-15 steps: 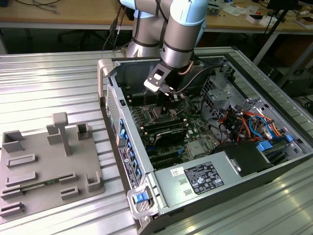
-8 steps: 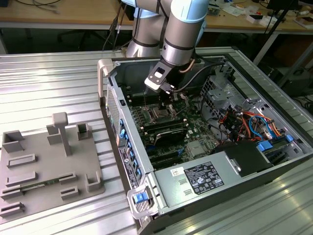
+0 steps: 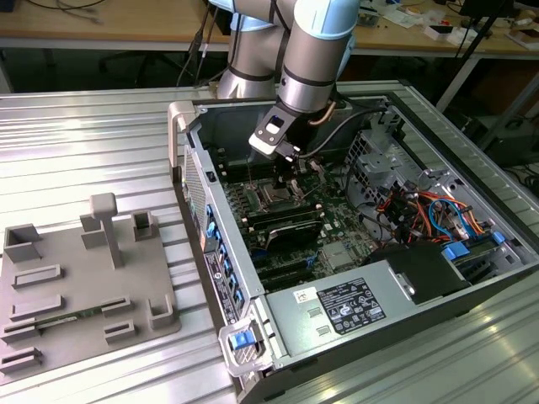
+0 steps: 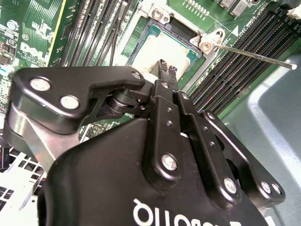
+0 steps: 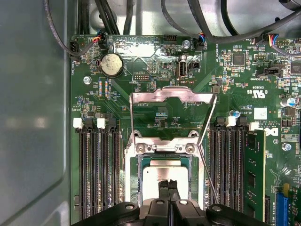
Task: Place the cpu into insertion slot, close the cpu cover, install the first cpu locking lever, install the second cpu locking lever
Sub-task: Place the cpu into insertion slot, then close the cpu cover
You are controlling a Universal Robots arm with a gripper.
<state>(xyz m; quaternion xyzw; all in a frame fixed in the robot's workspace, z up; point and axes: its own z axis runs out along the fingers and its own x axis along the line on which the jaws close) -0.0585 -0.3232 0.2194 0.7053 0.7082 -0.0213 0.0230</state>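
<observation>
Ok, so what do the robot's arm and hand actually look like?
The arm is silver-grey tubing with pale blue joint caps. The hand is black, built of jointed link bars with silver screw heads, and has white lettering on its body.

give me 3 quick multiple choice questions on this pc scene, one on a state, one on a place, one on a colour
1. How is the cover? A shut flat, B taken off, C raised open
2. Where is the cpu? A on top of the cover, B in the slot, C beside the slot
3. What colour is the board? A green, B red, C white

Answers: 1 C, the cover stands up from its hinge and leaves the cpu bare. 2 B, the cpu lies flat within the slot's silver rim. 3 A, the board is green around the slot.
</observation>
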